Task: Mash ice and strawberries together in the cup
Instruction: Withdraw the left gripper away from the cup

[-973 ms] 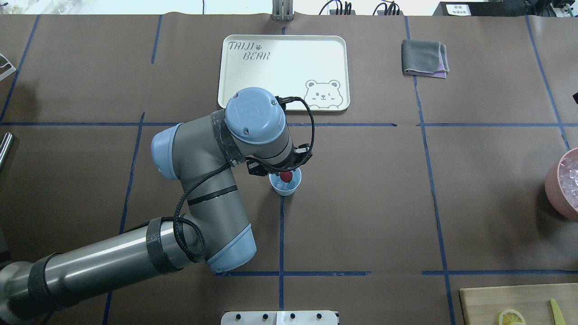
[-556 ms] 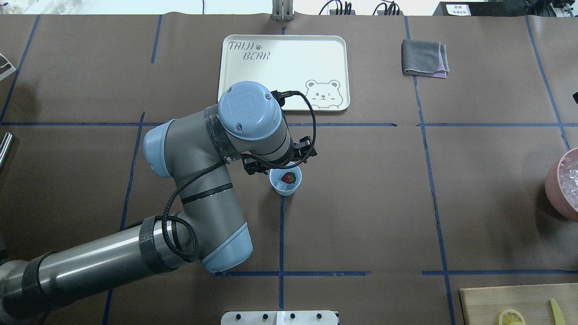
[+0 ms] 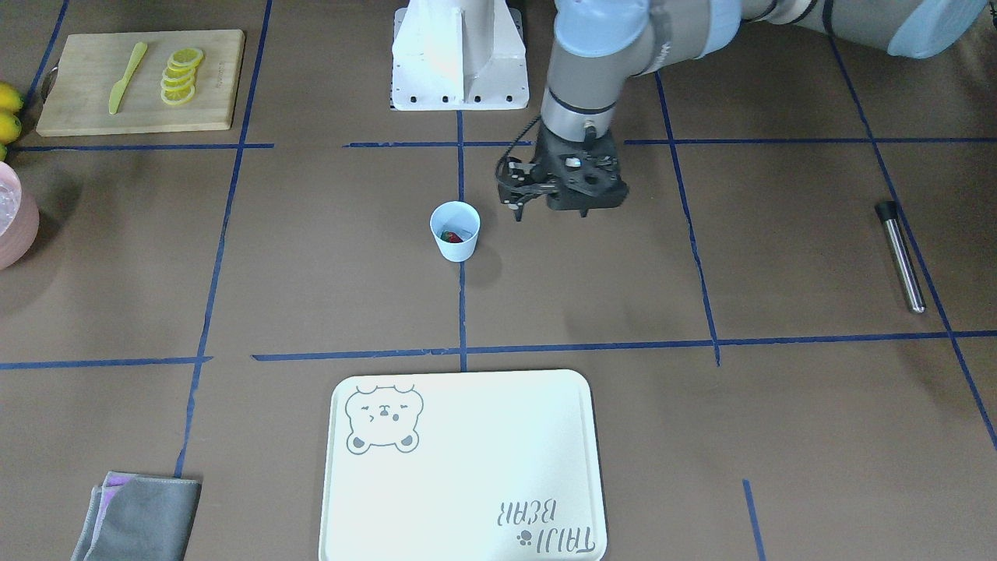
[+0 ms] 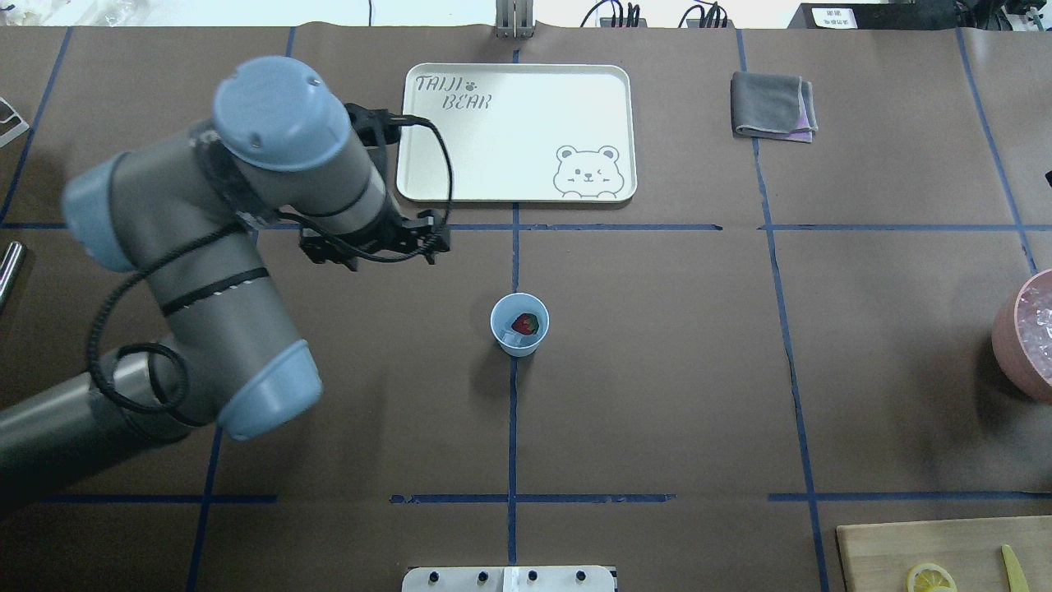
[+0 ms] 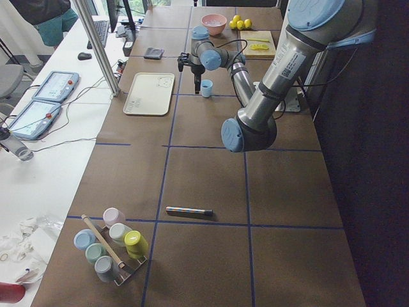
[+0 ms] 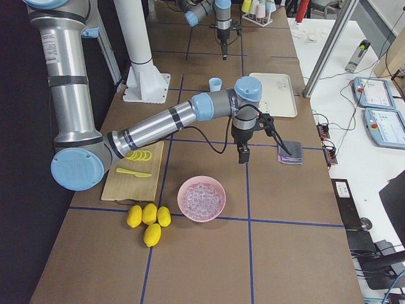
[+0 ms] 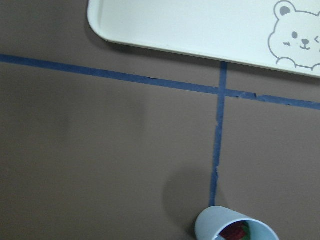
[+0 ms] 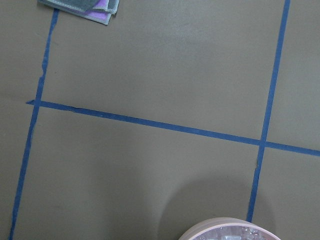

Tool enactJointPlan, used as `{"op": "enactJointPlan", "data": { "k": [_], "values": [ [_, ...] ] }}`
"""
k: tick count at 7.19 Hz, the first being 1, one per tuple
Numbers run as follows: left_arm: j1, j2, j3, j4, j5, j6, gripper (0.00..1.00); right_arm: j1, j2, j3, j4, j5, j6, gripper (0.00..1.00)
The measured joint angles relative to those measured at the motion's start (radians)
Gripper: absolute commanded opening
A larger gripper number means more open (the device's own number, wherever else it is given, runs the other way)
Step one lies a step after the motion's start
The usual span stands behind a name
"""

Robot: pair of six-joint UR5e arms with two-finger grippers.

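The pale blue cup [image 4: 519, 344] stands upright at the table's middle, on a blue tape line. One red strawberry [image 4: 526, 323] lies inside it, also seen in the front view as strawberry [image 3: 449, 235] in the cup [image 3: 455, 245]. A pale patch beside the berry may be ice, but it is too small to tell. My left gripper [image 4: 374, 247] hovers open and empty, up and to the left of the cup, clear of it [image 3: 551, 212]. The left wrist view catches the cup [image 7: 212, 226] at its bottom edge. My right gripper [image 6: 242, 154] hangs between the towel and the pink bowl; it is open and empty.
A metal rod [image 3: 901, 257] lies at the robot's far left. A cream bear tray [image 4: 460, 148] sits beyond the cup, with a grey towel [image 4: 772, 105] to its right. The pink bowl [image 6: 183, 190] holds ice cubes. A cutting board [image 3: 70, 109] carries lemon slices and a knife.
The strawberry left the left gripper and now lies in the cup. The left arm then swung away from the cup, up and toward the robot's left.
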Motion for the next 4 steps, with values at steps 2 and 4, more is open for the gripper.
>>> {"op": "enactJointPlan", "data": {
  "k": [2, 4],
  "values": [
    [-0.161, 0.161, -0.046, 0.008, -0.090, 0.240, 1.00, 0.027, -0.023, -0.067, 0.094, 0.024, -0.005, 1.00],
    [-0.326, 0.303, -0.038, 0.010, -0.138, 0.503, 1.00, 0.064, -0.068, -0.170, 0.260, 0.035, -0.013, 1.00]
  ]
}}
